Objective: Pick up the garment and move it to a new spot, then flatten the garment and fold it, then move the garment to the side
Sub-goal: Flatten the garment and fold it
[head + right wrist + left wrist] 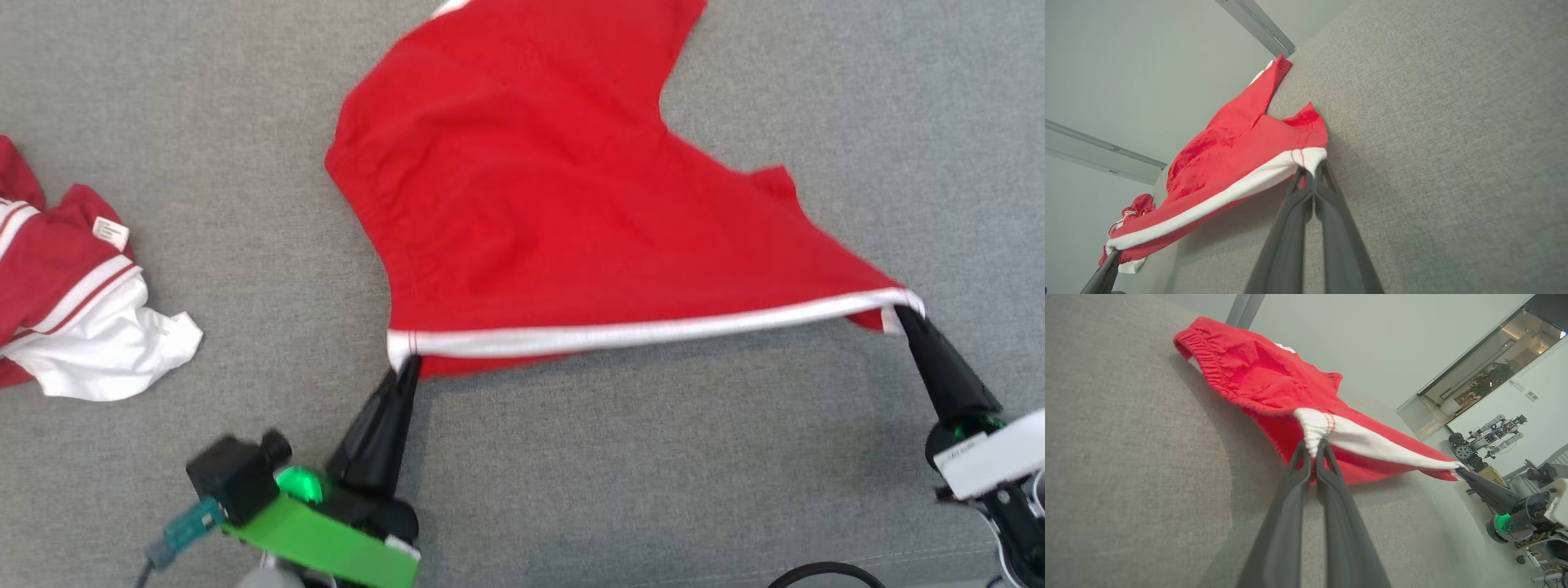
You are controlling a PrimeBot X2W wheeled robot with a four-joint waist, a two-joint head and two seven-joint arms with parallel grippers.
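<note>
Red across the counter: holding the garment taut by its white hem. Clamped on the hem's left corner with left gripper, right corner with right gripper.

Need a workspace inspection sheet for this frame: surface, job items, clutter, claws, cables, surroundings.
surface: grey fabric, flat.
job's things: red shorts; white band pulled taut between both claws, near edge lifted, rest lying on the surface.
clutter: crumpled red-and-white garment at far left, apart from the shorts.
claws: left claw shut on the band's left corner; right claw shut on its right corner.
cables: dark cable loop at the bottom edge by the right arm; teal plug by the left wrist.
surroundings: other robot arms and a plant far off in the left wrist view.
</note>
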